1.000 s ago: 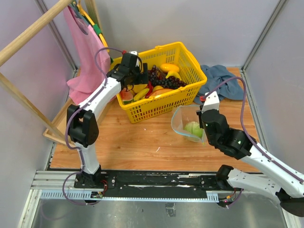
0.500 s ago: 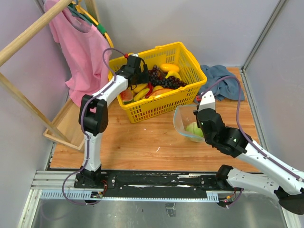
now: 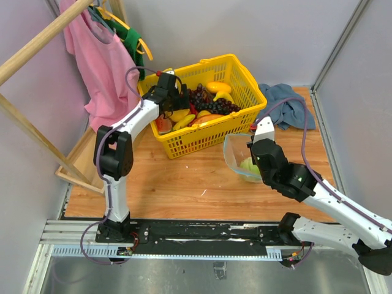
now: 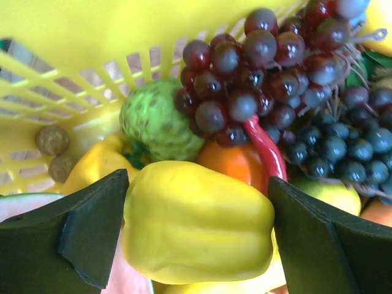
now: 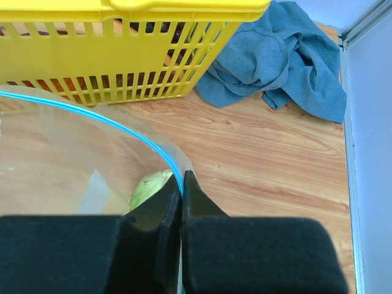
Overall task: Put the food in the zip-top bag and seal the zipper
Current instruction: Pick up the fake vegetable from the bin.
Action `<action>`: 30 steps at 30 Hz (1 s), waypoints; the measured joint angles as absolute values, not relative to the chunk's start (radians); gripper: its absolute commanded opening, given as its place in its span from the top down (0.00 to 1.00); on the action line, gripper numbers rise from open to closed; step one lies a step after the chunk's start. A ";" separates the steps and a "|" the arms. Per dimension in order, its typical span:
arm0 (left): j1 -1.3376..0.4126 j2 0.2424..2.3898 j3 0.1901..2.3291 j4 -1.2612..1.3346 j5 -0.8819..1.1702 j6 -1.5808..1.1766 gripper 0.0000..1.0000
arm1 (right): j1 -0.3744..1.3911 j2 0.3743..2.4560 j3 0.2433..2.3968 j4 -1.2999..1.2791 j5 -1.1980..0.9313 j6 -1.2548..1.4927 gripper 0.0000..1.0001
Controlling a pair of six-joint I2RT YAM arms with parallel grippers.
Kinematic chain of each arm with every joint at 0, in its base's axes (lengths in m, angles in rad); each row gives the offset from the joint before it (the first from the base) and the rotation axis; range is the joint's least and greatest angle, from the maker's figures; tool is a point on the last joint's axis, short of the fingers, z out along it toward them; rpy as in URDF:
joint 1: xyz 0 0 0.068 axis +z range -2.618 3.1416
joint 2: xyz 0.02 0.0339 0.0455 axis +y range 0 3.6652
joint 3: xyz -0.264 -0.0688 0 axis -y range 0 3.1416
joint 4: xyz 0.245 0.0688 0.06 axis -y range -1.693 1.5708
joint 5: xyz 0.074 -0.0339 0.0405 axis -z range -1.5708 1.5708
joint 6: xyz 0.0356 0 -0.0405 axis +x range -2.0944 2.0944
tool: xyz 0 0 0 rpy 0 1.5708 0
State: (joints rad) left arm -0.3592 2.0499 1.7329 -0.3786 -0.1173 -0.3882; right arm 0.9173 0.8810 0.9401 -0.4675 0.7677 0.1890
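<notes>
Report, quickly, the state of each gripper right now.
Left gripper: straddles the yellow fruit in the basket; whether it grips cannot be told.
Right gripper: closed on the zip-top bag rim.

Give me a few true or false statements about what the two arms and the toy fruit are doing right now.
1. The right jaws are pinched shut on the clear crinkly zip-top bag at its light-blue zipper strip. True.
2. That bag is empty. False: a smooth green toy fruit lies inside.
3. The left jaws flank a yellow pepper-shaped toy fruit in the yellow lattice basket. True.
4. The crumpled blue cloth lies inside the basket. False: it lies on the wooden table beside the basket.
</notes>
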 measured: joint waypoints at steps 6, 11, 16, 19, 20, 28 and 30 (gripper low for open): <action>-0.371 1.921 1.630 -0.405 -0.074 -0.392 0.16 | 0.917 0.881 0.940 -0.467 0.767 0.189 0.99; -0.384 1.895 1.617 -0.424 -0.063 -0.345 0.17 | 0.917 0.881 0.940 -0.465 0.762 0.188 0.99; -0.390 1.893 1.617 -0.459 -0.067 -0.313 0.33 | 0.917 0.878 0.940 -0.459 0.760 0.187 0.99; -0.393 1.871 1.607 -0.469 -0.064 -0.306 0.37 | 0.917 0.873 0.940 -0.457 0.759 0.187 0.99; -0.394 1.859 1.605 -0.474 -0.058 -0.306 0.37 | 0.917 0.872 0.940 -0.456 0.759 0.187 0.99; -0.403 1.730 1.517 -0.472 -0.005 -0.331 0.44 | 0.917 0.865 0.940 -0.454 0.755 0.187 0.99; -0.403 1.692 1.486 -0.469 -0.005 -0.344 0.47 | 0.917 0.865 0.940 -0.454 0.751 0.187 0.99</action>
State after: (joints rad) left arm -0.4026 1.6917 1.4864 -0.4690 -0.0051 -0.3435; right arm 0.9173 0.8650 0.9398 -0.4541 0.7506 0.1875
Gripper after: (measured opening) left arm 0.906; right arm 0.009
